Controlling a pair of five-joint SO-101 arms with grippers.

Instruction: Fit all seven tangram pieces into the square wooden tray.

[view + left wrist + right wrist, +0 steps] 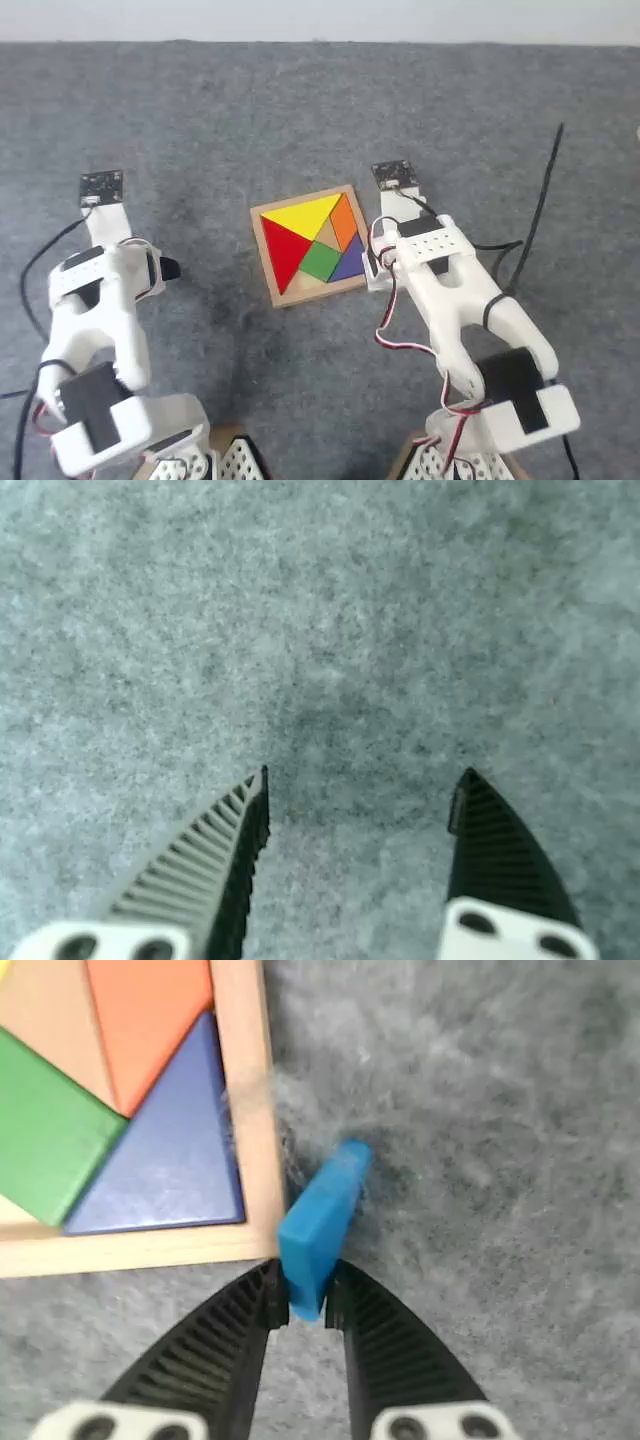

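Note:
The square wooden tray (263, 260) lies at the table's middle on grey carpet. In it lie a yellow triangle (303, 215), a red triangle (280, 252), an orange piece (345, 222), a green square (320, 261) and a purple-blue triangle (349, 266). My right gripper (305, 1295) is shut on a light blue piece (318, 1222), held on edge just outside the tray's rim (245, 1110) at its near right corner. That corner holds the purple-blue triangle (170, 1160), beside the green square (45, 1130). My left gripper (360, 800) stands open over bare carpet, left of the tray.
Bare wood shows along the tray's near side (310, 288). A black cable (540, 210) runs across the carpet at the right. Both arm bases stand at the near edge.

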